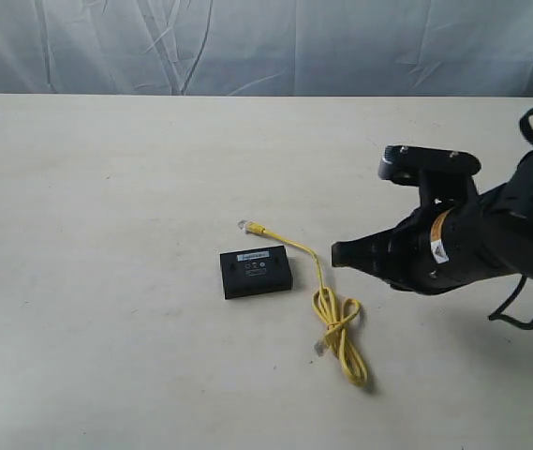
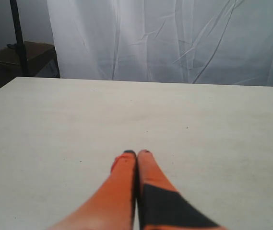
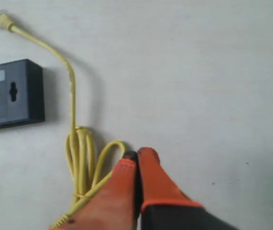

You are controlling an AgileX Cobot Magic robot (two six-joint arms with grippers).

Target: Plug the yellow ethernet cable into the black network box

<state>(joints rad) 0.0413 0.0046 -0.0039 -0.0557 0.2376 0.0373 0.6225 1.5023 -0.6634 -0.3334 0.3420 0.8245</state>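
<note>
Box [image 1: 256,271] central on table [image 1: 107,187], edges distant

Plain off-white tabletop [image 1: 107,169] here, small black box [image 1: 257,271] lying flat on it, and a yellow cable [image 1: 326,302] just beside the box, one end bundled into a loose loop.

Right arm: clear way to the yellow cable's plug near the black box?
Likely yes. Nothing stands between the right gripper and that plug; the black network box sits off to the side. The gripper's fingers are shut and must open first.
</note>
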